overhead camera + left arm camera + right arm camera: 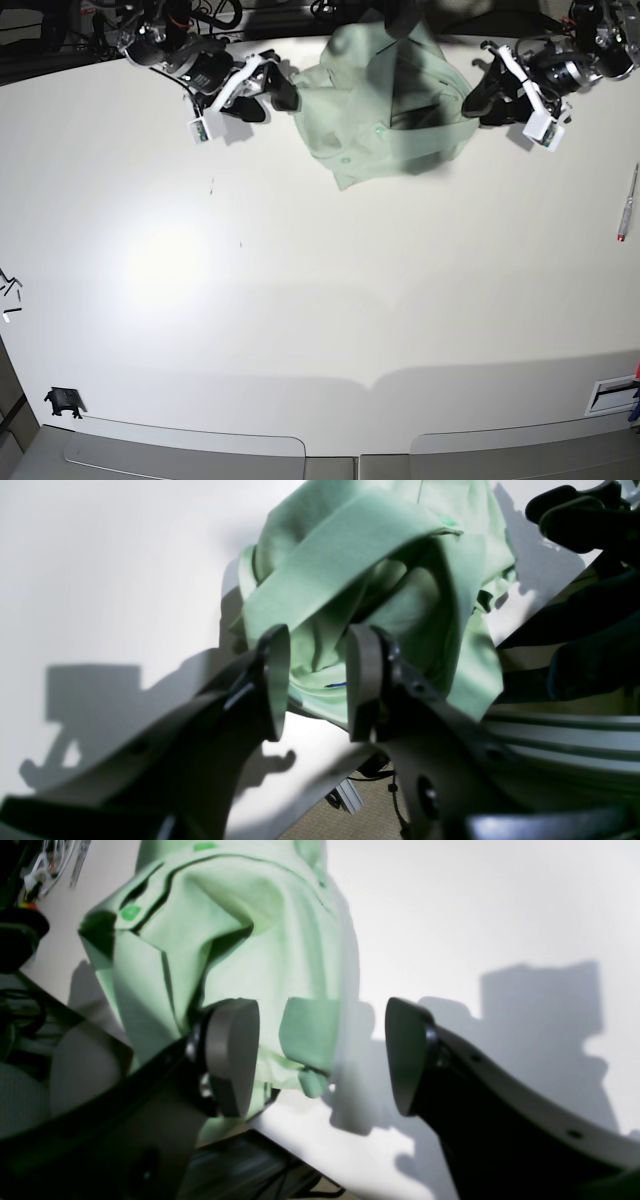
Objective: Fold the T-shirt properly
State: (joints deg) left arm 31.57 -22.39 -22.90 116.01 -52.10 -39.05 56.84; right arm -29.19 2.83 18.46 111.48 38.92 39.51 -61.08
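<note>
We see T-shirt [385, 105] bunched at 12 o'clock, top edge cut off; right gripper [322, 1055] jaws apart; left gripper [312, 680] jaws part-spread, grip on cloth unclear.

Setting: robotics lab or test bench, not a home. Evidence:
- Wide white table [300, 330], plain but for a few small dark marks, filling nearly the whole base view.
- Two robot arms mounted at the table's far edge, upper left and upper right of the base view, with bundled cables [190, 12] behind them along the top.
- Aluminium framing rails [560, 740] at the lower right of the left wrist view, and carpeted floor [365, 815] below the table edge.
- A small screwdriver lying at the right edge of the base view.
</note>
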